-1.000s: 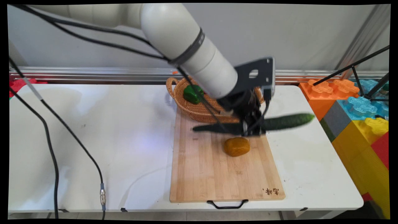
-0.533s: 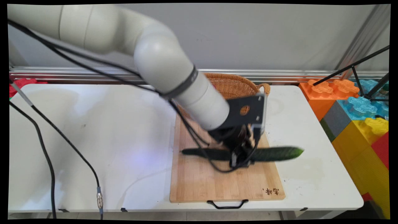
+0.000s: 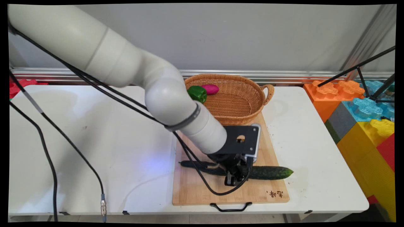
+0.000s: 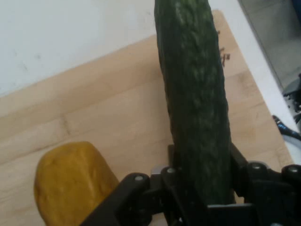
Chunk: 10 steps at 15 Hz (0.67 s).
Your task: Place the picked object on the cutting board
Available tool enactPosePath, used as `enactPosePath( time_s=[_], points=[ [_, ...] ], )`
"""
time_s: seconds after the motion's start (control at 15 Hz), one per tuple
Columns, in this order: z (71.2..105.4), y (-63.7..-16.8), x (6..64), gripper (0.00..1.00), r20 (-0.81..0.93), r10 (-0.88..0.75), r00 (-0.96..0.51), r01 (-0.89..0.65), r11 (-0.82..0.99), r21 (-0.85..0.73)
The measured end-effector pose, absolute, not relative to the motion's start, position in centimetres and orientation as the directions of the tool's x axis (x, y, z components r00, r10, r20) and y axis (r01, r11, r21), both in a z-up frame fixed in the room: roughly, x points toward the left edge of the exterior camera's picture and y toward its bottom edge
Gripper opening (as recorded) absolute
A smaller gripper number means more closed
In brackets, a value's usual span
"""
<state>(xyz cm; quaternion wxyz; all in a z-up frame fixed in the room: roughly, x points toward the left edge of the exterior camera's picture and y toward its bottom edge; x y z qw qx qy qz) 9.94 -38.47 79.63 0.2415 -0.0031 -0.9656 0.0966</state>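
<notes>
Low at the frame's center right, the gripper [image 3: 235,179] was clenched around a cucumber [image 3: 268,172] lying across the cutting board [image 3: 202,189], beside a yellow potato [image 4: 70,181], below the basket [image 3: 240,101].

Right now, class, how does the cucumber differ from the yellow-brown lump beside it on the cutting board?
The cucumber is long, dark green and bumpy-skinned; the yellow-brown lump is short, rounded and smooth. The gripper is closed around the cucumber, while the lump lies free, touched by nothing. In the main view the cucumber shows plainly, but the arm hides the lump. Both are over the wooden cutting board.
</notes>
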Motion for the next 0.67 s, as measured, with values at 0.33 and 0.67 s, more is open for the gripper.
enactPosePath(
  time_s=[0.33,0.67],
  points=[
    [77.5,-38.5,10.0,1.0,0.449,0.064,-0.891,-0.03,0.98,-0.199],
    [75.9,-38.5,10.2,1.0,0.434,0.061,-0.899,-0.03,0.979,-0.201]
  ],
)
